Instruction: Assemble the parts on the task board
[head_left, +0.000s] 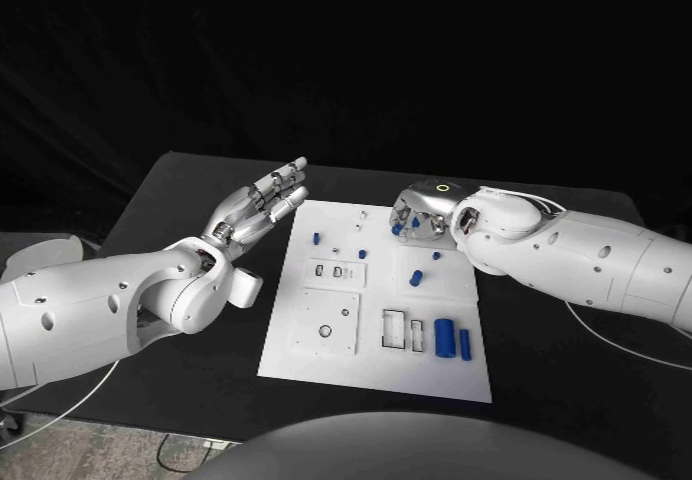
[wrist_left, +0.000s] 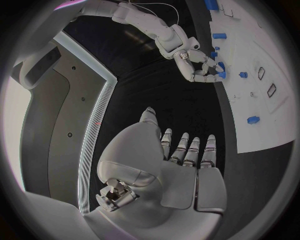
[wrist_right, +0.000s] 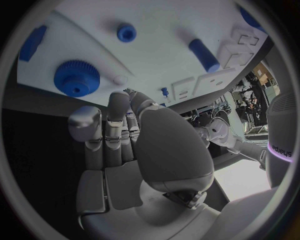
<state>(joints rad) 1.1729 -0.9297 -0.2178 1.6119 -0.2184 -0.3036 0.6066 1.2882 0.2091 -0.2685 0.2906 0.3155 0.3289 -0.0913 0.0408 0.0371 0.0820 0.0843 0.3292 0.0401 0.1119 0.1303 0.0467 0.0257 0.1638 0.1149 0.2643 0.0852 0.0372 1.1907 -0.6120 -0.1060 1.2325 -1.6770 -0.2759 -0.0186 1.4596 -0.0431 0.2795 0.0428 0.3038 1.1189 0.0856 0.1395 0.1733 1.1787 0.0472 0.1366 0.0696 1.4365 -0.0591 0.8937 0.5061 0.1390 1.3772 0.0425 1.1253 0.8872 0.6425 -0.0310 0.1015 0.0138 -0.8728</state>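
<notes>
Two white arms are seen reaching over the black table (head_left: 173, 180) in the head view, one from each side of the frame. The task board (head_left: 378, 378) is laid flat at the centre of the picture, its long side running from the upper middle down toward the lower middle.

The left hand (head_left: 264, 206) is held above the table just beside the board's upper left edge, fingers stretched out straight and slightly apart, with nothing in it; the left wrist view shows the same flat, spread fingers (wrist_left: 190, 150) over dark table surface next to the board's edge.

The right hand (head_left: 421, 214) is placed over the board's upper right corner, fingers curled downward. A small blue part (head_left: 398, 228) is seen at its fingertips, but whether it is actually gripped cannot be told. In the right wrist view the fingers (wrist_right: 106, 135) are seen close together and bent, with a blue gear (wrist_right: 76, 78) lying on the board beyond them.

Several blue parts are scattered on the board: a large cylinder (head_left: 446, 337) and a slimmer one (head_left: 467, 343) at lower right, another piece (head_left: 415, 278) near mid right, and a small one (head_left: 316, 239) at upper left.
</notes>
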